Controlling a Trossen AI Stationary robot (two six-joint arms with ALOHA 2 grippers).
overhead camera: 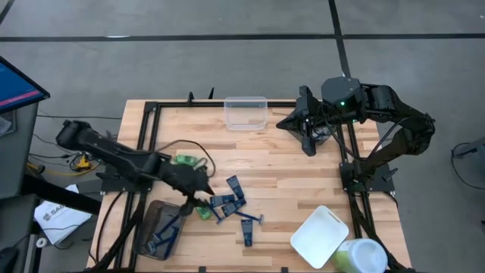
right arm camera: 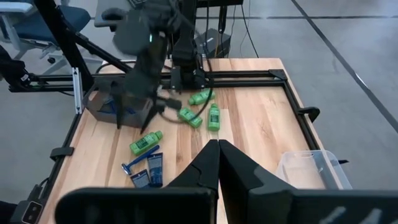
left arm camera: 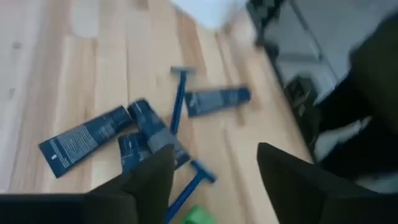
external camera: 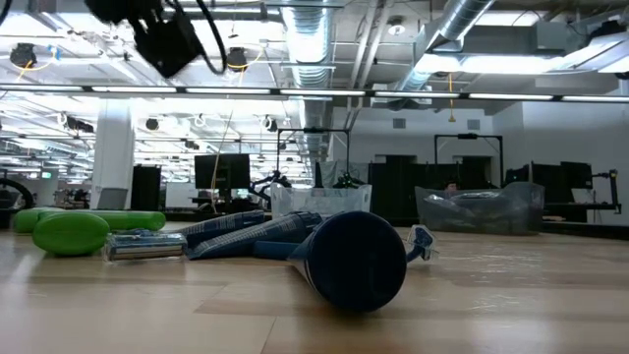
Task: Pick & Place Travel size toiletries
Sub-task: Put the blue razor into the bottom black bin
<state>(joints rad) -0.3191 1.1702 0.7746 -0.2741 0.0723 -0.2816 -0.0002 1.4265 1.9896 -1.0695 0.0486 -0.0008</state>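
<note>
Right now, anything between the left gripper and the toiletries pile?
Nothing visible. The left gripper hangs open just above the pile, and the navy tubes and blue razors lie bare on the table.

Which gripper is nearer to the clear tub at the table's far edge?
Right. The right gripper hangs high above and to the right of the clear tub; the left gripper hangs over the navy tubes, well away.

Grey concrete floor – exposed ducts, strip lights overhead – dark monitors behind.
</note>
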